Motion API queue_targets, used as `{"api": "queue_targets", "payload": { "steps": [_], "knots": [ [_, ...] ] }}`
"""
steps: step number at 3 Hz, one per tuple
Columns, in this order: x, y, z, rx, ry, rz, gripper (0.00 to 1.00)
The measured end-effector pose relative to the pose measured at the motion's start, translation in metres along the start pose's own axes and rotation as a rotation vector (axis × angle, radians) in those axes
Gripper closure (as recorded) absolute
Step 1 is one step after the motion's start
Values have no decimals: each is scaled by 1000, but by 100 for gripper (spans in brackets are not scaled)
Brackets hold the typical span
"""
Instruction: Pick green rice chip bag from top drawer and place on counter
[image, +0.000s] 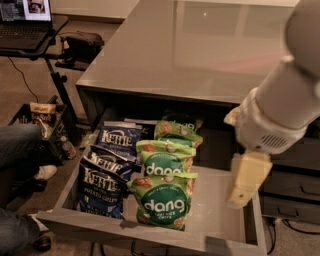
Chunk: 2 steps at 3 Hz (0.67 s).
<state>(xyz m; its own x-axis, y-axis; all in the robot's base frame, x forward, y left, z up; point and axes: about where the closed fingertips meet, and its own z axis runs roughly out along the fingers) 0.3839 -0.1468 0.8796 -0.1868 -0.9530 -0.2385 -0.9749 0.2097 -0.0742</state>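
**Desk:** What is sitting in the drawer (125, 226)?

**Photographer:** The drawer is standing pulled out below the counter (200, 50). The green bag (162, 202) is standing upright in the drawer's middle, just behind its near wall and showing its "dang" lettering. More green bags (164, 159) are lining up behind it, running back under the counter. Blue Kettle bags (102, 182) are leaning at the left of the row, and the nearest one is touching the green bag.

**Desk:** And where is the gripper (241, 192)?

**Photographer:** It is hanging at the right, pointing down over the drawer's bare right side, well apart from the green bag and holding nothing. It is showing only one pale yellow side, so I cannot tell whether it is spread or closed. The white arm (280, 105) is reaching in from the upper right, crossing the counter's near right corner.

**Desk:** Anything around the edges?

**Photographer:** A laptop (25, 15) is glowing at the far left. A person's leg in jeans (17, 150) is showing at the left, beside a dark crate (42, 117). Dark drawer fronts (292, 195) are sitting at the right.
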Motion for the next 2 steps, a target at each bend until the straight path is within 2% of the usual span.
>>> {"api": "queue_targets", "payload": {
  "steps": [1, 2],
  "knots": [
    [-22, 8, 51, -40, -22, -4, 0],
    [-43, 28, 88, -117, -37, -12, 0]
  ]
}}
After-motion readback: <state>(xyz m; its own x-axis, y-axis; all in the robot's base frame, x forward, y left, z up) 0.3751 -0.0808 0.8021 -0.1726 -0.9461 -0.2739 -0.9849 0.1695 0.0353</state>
